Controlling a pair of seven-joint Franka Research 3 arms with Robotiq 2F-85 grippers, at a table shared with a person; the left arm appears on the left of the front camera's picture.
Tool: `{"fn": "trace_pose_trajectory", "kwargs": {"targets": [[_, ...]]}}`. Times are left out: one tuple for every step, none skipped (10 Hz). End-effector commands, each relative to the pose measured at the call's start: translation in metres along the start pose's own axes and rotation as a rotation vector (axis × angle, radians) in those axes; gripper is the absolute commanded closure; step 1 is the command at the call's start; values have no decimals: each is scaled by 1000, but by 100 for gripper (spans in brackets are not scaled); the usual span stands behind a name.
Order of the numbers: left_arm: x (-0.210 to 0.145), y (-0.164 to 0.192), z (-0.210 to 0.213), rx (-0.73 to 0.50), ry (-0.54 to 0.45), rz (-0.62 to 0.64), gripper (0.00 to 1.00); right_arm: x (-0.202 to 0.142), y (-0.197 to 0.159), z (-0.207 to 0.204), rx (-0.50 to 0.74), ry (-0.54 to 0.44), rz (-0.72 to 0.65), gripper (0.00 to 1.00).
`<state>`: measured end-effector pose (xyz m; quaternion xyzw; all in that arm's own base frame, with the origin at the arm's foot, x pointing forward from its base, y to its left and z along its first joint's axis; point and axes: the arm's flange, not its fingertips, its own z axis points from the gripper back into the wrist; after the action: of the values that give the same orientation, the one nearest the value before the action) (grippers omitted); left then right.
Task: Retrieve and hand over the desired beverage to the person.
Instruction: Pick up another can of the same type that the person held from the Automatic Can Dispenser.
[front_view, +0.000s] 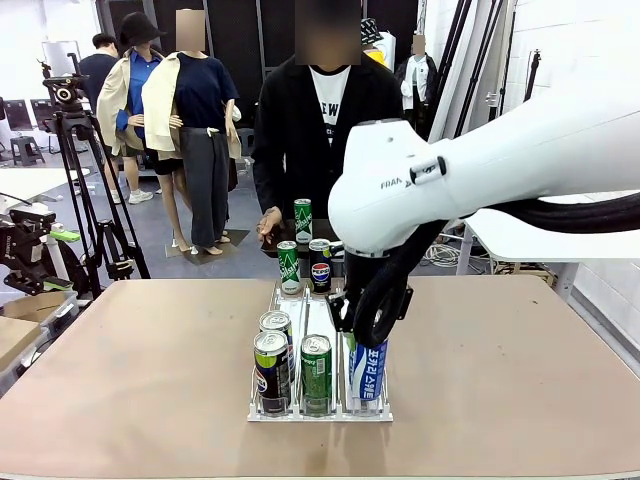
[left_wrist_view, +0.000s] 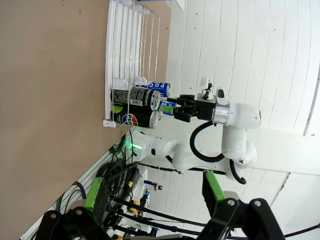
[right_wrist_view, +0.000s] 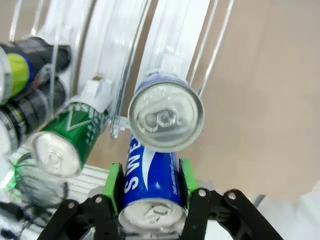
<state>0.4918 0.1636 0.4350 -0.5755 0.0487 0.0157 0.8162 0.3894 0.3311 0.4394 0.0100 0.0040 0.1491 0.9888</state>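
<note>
My right gripper (front_view: 368, 335) (right_wrist_view: 150, 184) is shut on a blue-and-white can (front_view: 368, 372) (right_wrist_view: 149, 167) at the near end of the right lane of a clear wire rack (front_view: 300, 412). Its green pads (right_wrist_view: 114, 186) press the can's sides. A second blue can (right_wrist_view: 166, 116) sits right beside it in the same lane. Across the table stands the person (front_view: 310, 130), one hand (front_view: 270, 222) at the far edge. In the left wrist view my left gripper (left_wrist_view: 155, 200) hangs open and empty, far from the rack (left_wrist_view: 120, 50), and the right gripper (left_wrist_view: 176, 107) holds the blue can (left_wrist_view: 167, 104).
A green can (front_view: 316, 365) and two dark cans (front_view: 270, 365) fill the rack's other lanes. A green can (front_view: 288, 265), a Pepsi can (front_view: 320, 265) and another green can (front_view: 303, 218) stand beyond the rack's far end. A camera tripod (front_view: 80, 180) stands at the far left.
</note>
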Motion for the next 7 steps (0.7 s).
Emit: {"fn": "trace_pose_trajectory", "kwargs": {"targets": [[-2, 0, -1, 6, -13, 0, 0, -19, 5, 27, -30, 15, 13, 100], [-2, 0, -1, 6, -13, 0, 0, -27, 9, 39, -48, 13, 31, 100], [-2, 0, -1, 6, -13, 0, 0, -34, 10, 51, -60, 24, 41, 100], [-2, 0, -1, 6, -13, 0, 0, -40, 12, 61, -82, 40, 39, 100], [-2, 0, -1, 6, -13, 0, 0, -49, 13, 71, -102, 44, 37, 100], [-2, 0, -1, 6, -13, 0, 0, -60, 12, 80, -105, 32, 48, 100], [-2, 0, -1, 6, -13, 0, 0, -71, 13, 91, -112, 8, 54, 100]]}}
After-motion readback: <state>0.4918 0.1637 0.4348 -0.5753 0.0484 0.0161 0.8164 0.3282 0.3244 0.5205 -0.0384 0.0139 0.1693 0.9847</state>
